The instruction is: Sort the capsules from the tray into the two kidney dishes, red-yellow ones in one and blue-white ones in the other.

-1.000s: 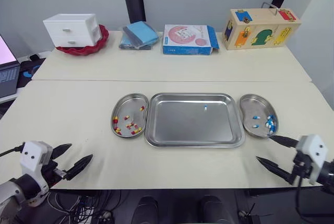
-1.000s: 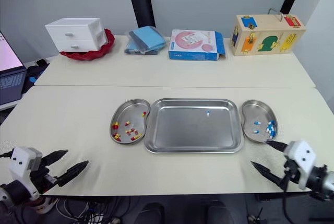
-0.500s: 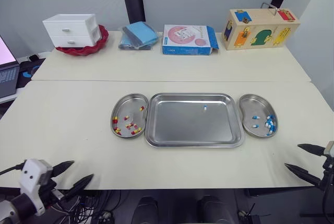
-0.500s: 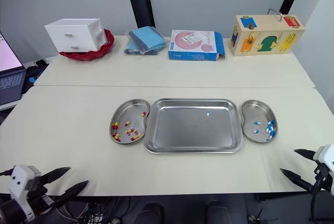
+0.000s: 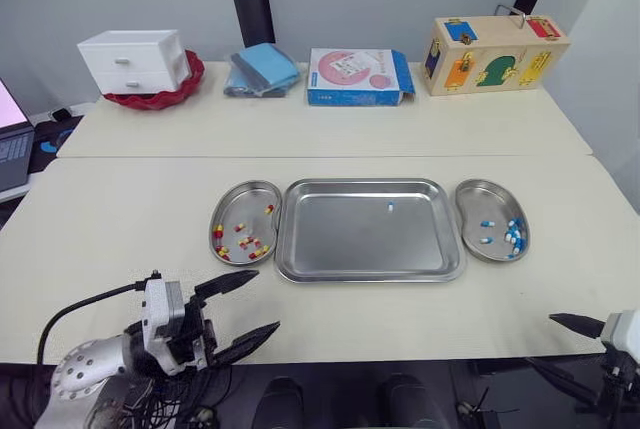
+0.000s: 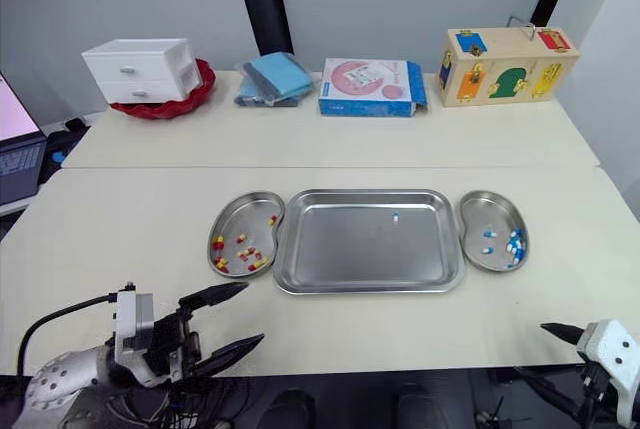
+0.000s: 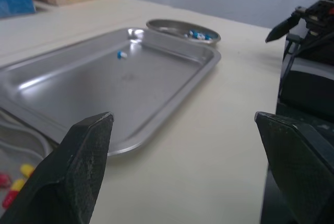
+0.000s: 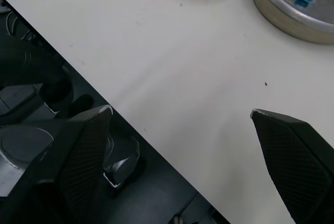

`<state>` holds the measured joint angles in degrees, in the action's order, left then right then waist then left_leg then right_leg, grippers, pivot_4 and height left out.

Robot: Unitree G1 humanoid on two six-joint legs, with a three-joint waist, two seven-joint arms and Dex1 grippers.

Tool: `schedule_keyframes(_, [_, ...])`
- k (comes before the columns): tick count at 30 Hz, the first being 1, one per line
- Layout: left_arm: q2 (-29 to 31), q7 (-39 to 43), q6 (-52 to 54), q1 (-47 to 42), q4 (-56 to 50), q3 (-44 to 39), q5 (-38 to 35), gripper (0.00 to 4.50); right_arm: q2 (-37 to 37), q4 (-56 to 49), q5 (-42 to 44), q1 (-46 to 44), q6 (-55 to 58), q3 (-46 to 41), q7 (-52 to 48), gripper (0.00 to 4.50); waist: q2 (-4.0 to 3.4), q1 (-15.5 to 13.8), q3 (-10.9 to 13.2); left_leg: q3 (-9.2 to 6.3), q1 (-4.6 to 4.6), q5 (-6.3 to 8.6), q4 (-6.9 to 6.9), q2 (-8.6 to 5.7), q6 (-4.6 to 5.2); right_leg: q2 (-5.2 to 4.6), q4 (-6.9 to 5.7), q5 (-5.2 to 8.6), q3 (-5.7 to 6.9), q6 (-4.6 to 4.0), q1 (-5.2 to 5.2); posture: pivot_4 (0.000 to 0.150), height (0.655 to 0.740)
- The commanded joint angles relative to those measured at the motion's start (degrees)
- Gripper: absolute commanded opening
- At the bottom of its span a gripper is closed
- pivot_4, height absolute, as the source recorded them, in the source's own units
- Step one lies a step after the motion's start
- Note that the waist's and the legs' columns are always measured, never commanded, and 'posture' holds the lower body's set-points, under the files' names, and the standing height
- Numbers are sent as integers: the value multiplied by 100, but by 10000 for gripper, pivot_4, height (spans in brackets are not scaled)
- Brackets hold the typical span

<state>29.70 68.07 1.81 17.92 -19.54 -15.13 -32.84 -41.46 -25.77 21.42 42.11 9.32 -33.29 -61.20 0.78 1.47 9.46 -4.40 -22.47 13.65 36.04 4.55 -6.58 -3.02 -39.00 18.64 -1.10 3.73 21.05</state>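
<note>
1. In the far half of the tray (image 5: 350,249), slightly right of its middle, lies a single blue-white capsule (image 5: 391,207), alone on bare metal and apart from every wall.
2. Just beside the tray, the right dish (image 5: 482,201) holds blue-white capsules and the left dish (image 5: 243,199) holds red-yellow ones. This capsule therefore looks like the last one to sort, and it belongs in the right dish.
3. To pick it well, come down from above, narrow the fingers before contact, straddle the capsule across its short side and close gently. It is small and smooth, so it will likely roll or skid on the steel.
4. The left gripper (image 5: 268,299) hovers over the near edge of the table (image 5: 120,229), in front of the left dish, with its fingers spread wide and empty. The capsule is well apart from it, across the tray and to its right.
5. The right gripper (image 8: 180,110) hangs at the table's near right edge, also wide and empty. It too is well apart from the capsule.
</note>
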Motion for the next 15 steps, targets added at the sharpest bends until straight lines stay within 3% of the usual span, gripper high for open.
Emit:
schedule_keyframes(1, [-134, -138, -273, -263, 187, 133, 53, 44846, 137, -583, 22, 148, 115, 50, 212, 45000, 1, -2, 0, 0, 0, 0, 0, 0, 0, 0, 0, 0, 0, 0, 0, 1500, 7078])
schedule_keyframes(8, [-97, -115, -412, -303, 412, 351, 170, 44846, 415, -1684, 85, -88, 829, 728, 1054, 45000, 1, 3, -1, -1, 0, 0, -2, 0, 0, 0, 0, 0, 0, 0, 0, 1500, 7078])
schedule_keyframes(15, [-42, -316, -245, -387, 435, 443, 163, 44846, 587, -2331, 404, -1949, 2579, 1899, 2531, 45000, 7, 3, -3, -2, -2, 0, 1, 0, -1, 0, 0, -3, 0, 1, 0, 1500, 7078])
